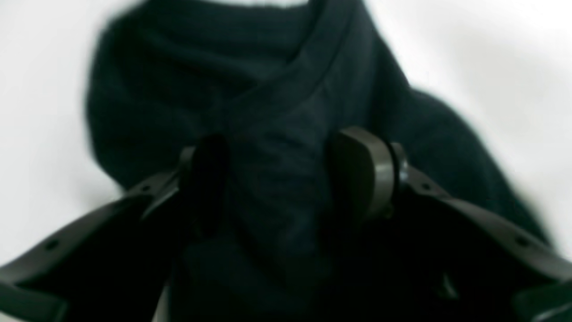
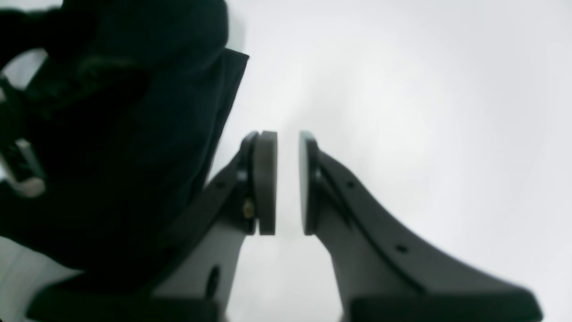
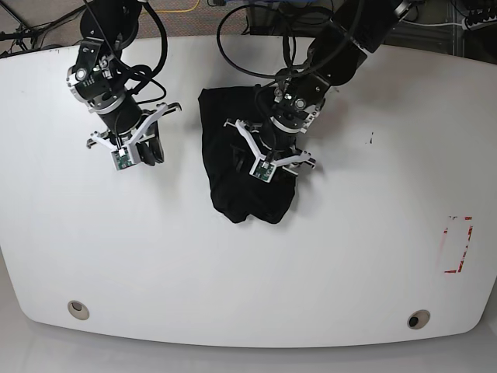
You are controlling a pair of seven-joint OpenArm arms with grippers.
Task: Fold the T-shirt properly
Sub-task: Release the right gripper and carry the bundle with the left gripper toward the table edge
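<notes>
T-shirt (image 3: 247,167): bunched in a compact black heap near the middle of the white table (image 3: 233,280), creased, not yet a tidy rectangle.
left gripper (image 1: 286,179): right over the heap, pads apart with a ridge of cloth between them; can't tell if it pinches. Looks placed to take or let go of a fold.
right gripper (image 2: 288,183): over bare table just beside the shirt's edge, pads nearly together with a slim gap, empty. Probably parked clear.
risk: a bunched grab could drag several layers.

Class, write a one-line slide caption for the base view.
Left gripper hangs over the bunched black T-shirt on a white table; right gripper waits beside it.
</notes>
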